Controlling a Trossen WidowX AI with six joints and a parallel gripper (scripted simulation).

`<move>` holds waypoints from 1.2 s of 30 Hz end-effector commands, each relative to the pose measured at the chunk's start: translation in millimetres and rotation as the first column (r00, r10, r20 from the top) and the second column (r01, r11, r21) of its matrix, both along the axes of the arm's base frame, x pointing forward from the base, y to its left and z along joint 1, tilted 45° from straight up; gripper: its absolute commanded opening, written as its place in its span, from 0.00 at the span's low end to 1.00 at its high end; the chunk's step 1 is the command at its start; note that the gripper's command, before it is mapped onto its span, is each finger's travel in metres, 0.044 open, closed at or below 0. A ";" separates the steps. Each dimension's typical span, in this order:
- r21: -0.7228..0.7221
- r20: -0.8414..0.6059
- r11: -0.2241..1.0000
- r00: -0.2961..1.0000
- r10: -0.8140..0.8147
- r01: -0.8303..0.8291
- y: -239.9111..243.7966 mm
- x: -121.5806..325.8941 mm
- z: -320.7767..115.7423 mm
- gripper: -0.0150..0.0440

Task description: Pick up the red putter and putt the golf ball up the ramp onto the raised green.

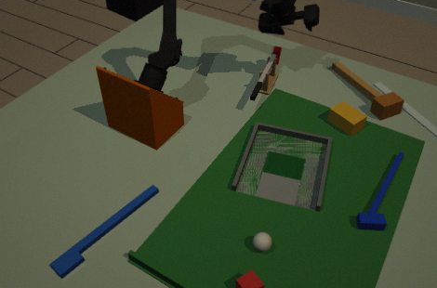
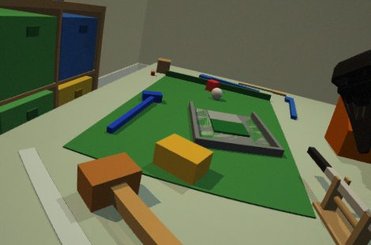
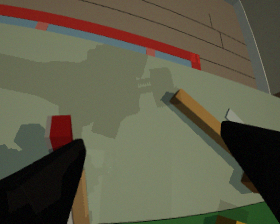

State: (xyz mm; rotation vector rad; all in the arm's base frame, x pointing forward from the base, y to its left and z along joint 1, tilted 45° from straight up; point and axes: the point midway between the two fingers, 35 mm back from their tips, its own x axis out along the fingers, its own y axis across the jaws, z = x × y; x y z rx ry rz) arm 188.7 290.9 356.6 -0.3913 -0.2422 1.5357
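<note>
The red-headed putter rests tilted on a small wooden stand, with its black grip toward the mat. Its red head also shows in the wrist view, beyond the left fingertip. My gripper is open and empty, above the table near the head end of the putter. The white golf ball sits on the green mat. The pale ramp leads to the raised green inside grey walls.
A yellow block, a blue mallet and a red block are on the mat. A brown mallet lies beside it. An orange box stands by the arm's base; a blue club lies in front.
</note>
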 end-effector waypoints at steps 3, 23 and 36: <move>-0.280 -0.071 0.958 0.997 0.043 -0.061 -26.3 7.6 -94.1 1.00; -0.414 -0.203 0.889 0.972 0.122 -0.198 -48.1 -14.5 -169.6 1.00; -0.412 -0.203 0.889 0.971 0.122 -0.198 -30.9 -17.2 -186.4 1.00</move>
